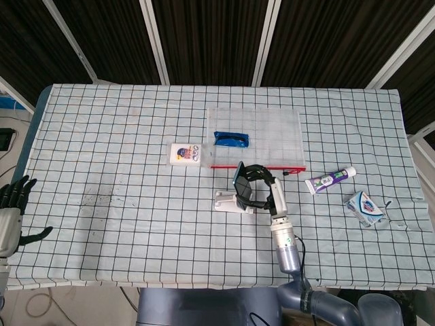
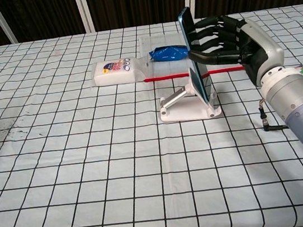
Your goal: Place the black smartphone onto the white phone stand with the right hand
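Placement step: right hand (image 2: pixel 232 45) grasping black smartphone (image 2: pixel 191 40) upright against white phone stand (image 2: pixel 190 99) at frame centre; next, seat its bottom edge, then let go.

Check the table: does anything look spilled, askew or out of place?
A dark smudged patch stains the checked cloth at its left. Nothing looks spilled or toppled.

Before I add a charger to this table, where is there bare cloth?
The near strip in front of the stand is bare, and so is the left half beyond the white packet. It is crowded around the right hand, phone and plastic bag.
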Controlling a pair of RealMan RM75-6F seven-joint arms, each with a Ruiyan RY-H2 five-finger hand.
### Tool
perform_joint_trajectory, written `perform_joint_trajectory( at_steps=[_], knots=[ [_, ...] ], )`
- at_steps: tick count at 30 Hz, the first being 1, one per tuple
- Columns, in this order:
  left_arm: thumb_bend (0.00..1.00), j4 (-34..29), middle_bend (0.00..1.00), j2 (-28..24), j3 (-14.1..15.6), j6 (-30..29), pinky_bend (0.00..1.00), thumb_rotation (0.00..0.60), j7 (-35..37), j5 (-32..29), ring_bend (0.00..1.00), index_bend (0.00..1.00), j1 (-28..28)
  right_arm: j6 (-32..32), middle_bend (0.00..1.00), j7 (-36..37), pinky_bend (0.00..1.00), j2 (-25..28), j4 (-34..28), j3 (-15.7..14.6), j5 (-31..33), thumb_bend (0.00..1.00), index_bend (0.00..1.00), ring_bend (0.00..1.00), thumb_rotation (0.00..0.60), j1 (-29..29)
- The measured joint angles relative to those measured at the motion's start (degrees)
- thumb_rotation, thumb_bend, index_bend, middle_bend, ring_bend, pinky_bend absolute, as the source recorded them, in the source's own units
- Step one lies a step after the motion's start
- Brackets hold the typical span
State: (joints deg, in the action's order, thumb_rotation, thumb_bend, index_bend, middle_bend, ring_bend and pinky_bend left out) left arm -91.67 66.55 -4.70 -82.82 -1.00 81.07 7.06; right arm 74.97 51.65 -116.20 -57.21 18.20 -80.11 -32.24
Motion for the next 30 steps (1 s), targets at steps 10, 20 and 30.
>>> perform_joint_trajectory(
  at_steps=[10, 20, 30],
  knots=[
    [0.00, 0.03, 0.00, 0.03, 0.00, -0.02, 0.00, 0.600, 0.00, 0.01, 0.00, 0.00, -0.01, -0.52, 0.50, 0.17, 0.51, -0.38, 0.46, -0.82, 0.06, 0.31, 0.57, 0.42, 0.600, 0.37],
    [0.00, 0.01, 0.00, -0.03, 0.00, 0.07, 0.00, 0.600, 0.13, 0.01, 0.00, 0.00, 0.02, -1.11, 0.50, -0.67, 0.51, -1.46, 1.59, -1.23, 0.38, 0.31, 0.56, 0.41, 0.600, 0.48],
    [0.00, 0.04, 0.00, -0.09, -0.03, 0.13, 0.00, 0.600, 0.30, -0.02, 0.00, 0.00, 0.05, -1.17, 0.47, -1.29, 0.49, -1.96, 2.39, -1.91, 0.06, 0.31, 0.52, 0.39, 0.600, 0.77]
  ],
)
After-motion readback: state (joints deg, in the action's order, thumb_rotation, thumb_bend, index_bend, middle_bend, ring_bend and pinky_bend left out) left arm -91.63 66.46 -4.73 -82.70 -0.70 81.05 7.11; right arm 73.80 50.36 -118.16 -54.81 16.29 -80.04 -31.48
